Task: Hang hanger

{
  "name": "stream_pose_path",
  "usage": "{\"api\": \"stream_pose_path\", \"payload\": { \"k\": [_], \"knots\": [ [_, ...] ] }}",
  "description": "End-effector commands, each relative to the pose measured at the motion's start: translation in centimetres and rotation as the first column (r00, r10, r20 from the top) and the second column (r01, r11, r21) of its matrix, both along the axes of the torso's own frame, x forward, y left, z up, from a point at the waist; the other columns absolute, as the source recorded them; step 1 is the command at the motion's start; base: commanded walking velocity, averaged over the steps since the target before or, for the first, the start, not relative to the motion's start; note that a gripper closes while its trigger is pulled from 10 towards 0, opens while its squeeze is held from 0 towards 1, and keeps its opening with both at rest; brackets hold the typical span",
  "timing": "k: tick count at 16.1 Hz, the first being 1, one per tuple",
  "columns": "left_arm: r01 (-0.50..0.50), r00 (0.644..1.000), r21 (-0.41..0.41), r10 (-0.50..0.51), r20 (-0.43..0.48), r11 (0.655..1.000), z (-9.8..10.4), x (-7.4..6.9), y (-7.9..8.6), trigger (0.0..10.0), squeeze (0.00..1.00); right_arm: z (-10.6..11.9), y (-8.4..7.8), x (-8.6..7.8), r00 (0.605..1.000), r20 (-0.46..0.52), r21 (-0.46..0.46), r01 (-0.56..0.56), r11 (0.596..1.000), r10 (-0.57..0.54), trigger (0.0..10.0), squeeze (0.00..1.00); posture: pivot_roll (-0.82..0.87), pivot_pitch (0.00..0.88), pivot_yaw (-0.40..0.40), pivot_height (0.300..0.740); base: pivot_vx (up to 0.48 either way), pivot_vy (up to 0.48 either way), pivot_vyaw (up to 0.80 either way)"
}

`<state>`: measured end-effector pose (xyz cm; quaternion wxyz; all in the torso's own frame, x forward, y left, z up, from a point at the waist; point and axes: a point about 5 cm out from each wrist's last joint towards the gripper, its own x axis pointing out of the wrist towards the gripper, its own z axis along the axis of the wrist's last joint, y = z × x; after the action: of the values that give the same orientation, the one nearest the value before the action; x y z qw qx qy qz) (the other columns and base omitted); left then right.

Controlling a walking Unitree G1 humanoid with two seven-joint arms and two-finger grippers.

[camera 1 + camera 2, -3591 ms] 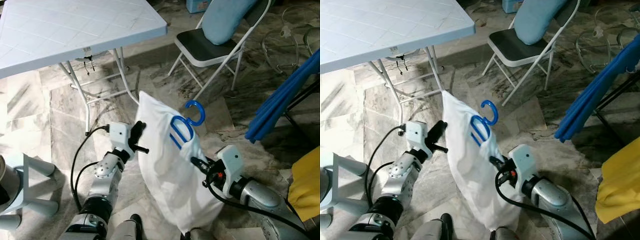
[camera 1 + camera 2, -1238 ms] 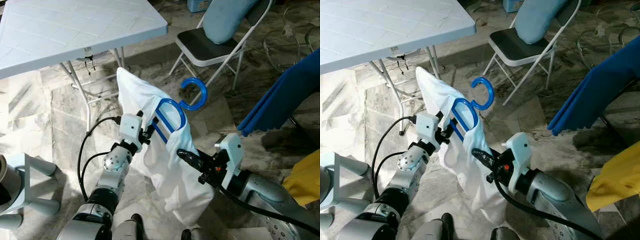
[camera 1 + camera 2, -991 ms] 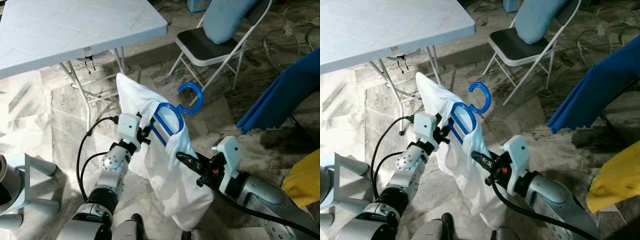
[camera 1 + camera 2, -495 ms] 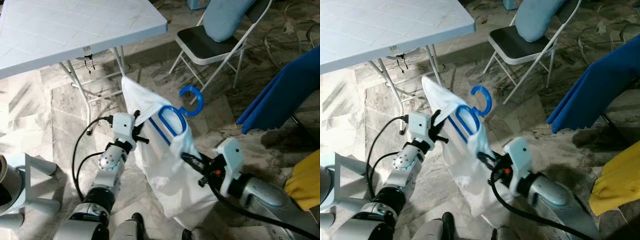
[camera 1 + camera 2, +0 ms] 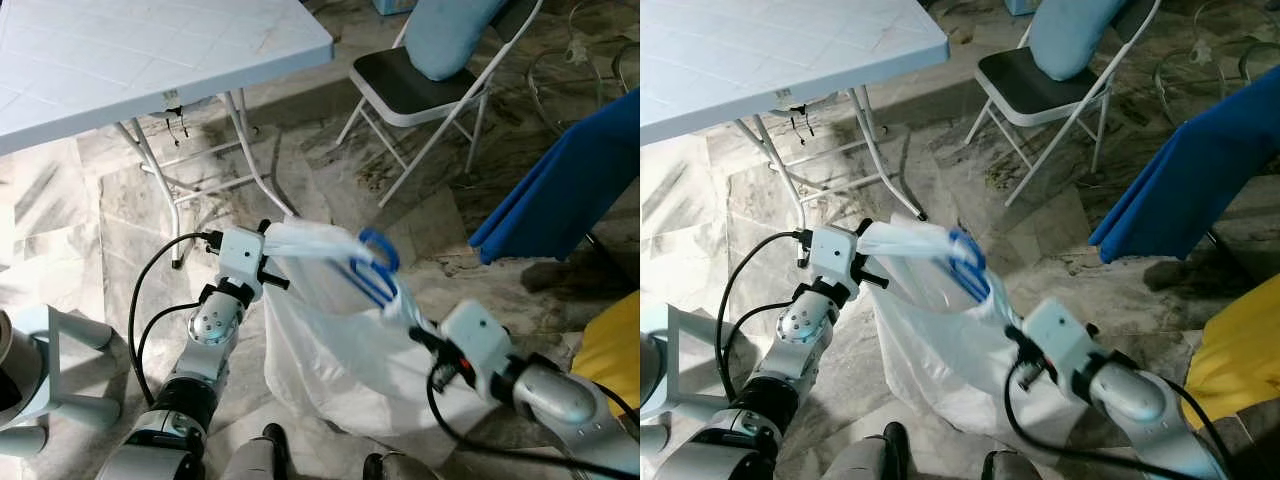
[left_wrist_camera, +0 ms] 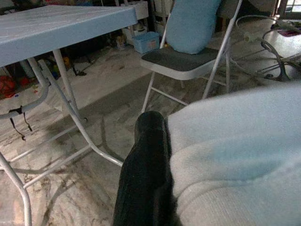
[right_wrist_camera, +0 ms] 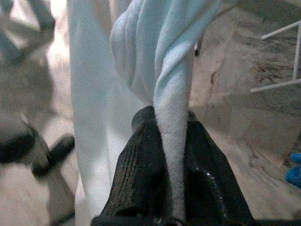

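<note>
Both arms reach forward over the marble floor point(image 5: 90, 230). The left gripper point(image 5: 268, 262) pinches one top corner of the white garment point(image 5: 340, 360), and the right gripper point(image 7: 162, 141) is clenched on the other corner. The blue hanger point(image 5: 375, 265) sits inside the stretched neck between them. A folding table point(image 5: 150, 60) and a folding chair point(image 5: 420, 85) stand behind.

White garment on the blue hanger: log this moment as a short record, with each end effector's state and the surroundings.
garment: white garment stretched between both end effectors, its lower part hanging toward the floor
hanger: blue hanger inside the garment's top edge, tilted
left end effector: shut on one shoulder of the garment
right end effector: shut on a fold of the garment
surroundings: folding table, folding chair, blue cloth
</note>
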<state>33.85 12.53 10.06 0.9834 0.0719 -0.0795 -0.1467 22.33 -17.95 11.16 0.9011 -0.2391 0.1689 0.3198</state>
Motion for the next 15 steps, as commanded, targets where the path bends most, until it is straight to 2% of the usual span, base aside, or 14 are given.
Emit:
{"api": "stream_pose_path", "payload": {
  "k": [1, 3, 6, 7, 8, 11, 13, 15],
  "knots": [
    [-0.027, 1.000, 0.001, 0.027, -0.002, 1.000, 0.1, 0.0, 0.8, 0.0, 0.00, -0.4, -0.1, -0.5, 0.999, -0.009, -0.020, -0.039, 0.999, 0.039, 10.0, 0.00, -0.14, 0.234, 0.066, 0.740, 0.000, 0.000, 0.00],
    [-0.080, 0.996, 0.002, 0.080, -0.037, 0.997, 0.1, 0.6, 2.2, 0.0, 0.00, 0.4, -1.2, -1.4, 0.996, -0.033, 0.003, -0.085, 0.996, 0.085, 10.0, 0.00, -0.14, 0.235, 0.069, 0.740, 0.000, 0.000, 0.00],
    [-0.085, 0.995, 0.014, 0.086, -0.044, 0.996, 0.2, 0.8, 2.7, 0.0, 0.00, 1.2, -3.0, -2.0, 0.996, -0.036, -0.003, -0.081, 0.997, 0.081, 10.0, 0.00, -0.14, 0.237, 0.076, 0.740, 0.000, 0.000, 0.00],
    [-0.080, 0.994, 0.005, 0.080, -0.075, 0.997, -0.1, 0.8, 2.8, 0.0, 0.00, 2.2, -3.9, -2.6, 0.995, -0.045, 0.031, -0.088, 0.996, 0.089, 10.0, 0.00, -0.15, 0.240, 0.082, 0.740, 0.000, 0.000, 0.00],
    [-0.065, 0.993, -0.021, 0.062, -0.105, 0.998, -0.4, 0.8, 2.8, 0.0, 0.00, 2.7, -4.4, -3.0, 0.994, -0.050, 0.034, -0.094, 0.995, 0.096, 10.0, 0.00, -0.15, 0.244, 0.085, 0.740, 0.000, 0.000, 0.00],
    [-0.032, 0.983, -0.028, 0.027, -0.182, 0.999, -1.3, 0.8, 2.4, 0.0, 0.00, 5.1, -6.1, -4.0, 0.990, -0.070, 0.096, -0.119, 0.988, 0.126, 10.0, 0.00, -0.16, 0.244, 0.093, 0.740, 0.000, 0.000, 0.00],
    [-0.013, 0.976, -0.059, 0.000, -0.218, 0.998, -1.8, 0.6, 2.1, 0.0, 0.00, 5.8, -6.6, -4.6, 0.986, -0.084, 0.105, -0.136, 0.985, 0.145, 10.0, 0.00, -0.16, 0.240, 0.097, 0.740, 0.000, 0.000, 0.00],
    [0.042, 0.962, -0.110, -0.070, -0.264, 0.993, -2.6, 0.2, 1.2, 0.0, 0.00, 6.6, -7.3, -5.3, 0.978, -0.109, 0.110, -0.166, 0.980, 0.178, 10.0, 0.00, -0.17, 0.241, 0.101, 0.740, 0.000, 0.000, 0.00]
  ]
}}
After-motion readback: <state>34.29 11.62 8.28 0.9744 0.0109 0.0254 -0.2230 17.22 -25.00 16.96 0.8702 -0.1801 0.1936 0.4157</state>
